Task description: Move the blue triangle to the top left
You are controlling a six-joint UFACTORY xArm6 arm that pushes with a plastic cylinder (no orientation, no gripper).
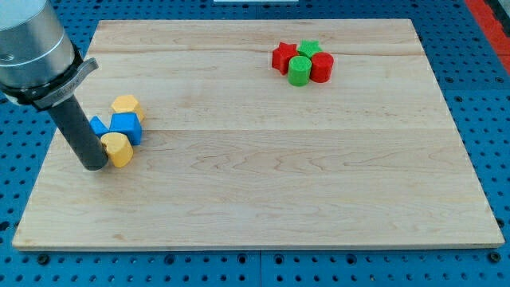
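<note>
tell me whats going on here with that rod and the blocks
A robot arm ending in a dark rod is working at a cluster of blocks near the wooden board's left edge. My tip sits at the view's left of the lower yellow block, right against it. The blue triangle is partly hidden behind the rod, beside a blue cube and another yellow block. Red and green blocks sit grouped near the view's top.

— What sits on the pale wooden board (263,191)?

— At the view's left: a yellow block (125,105), a blue cube (127,126), a blue triangle (98,127), another yellow block (119,149). Near the view's top: a red star (283,57), green star (309,49), green cylinder (300,70), red cylinder (321,67).

— And around it?

— A blue perforated table (494,104).
</note>
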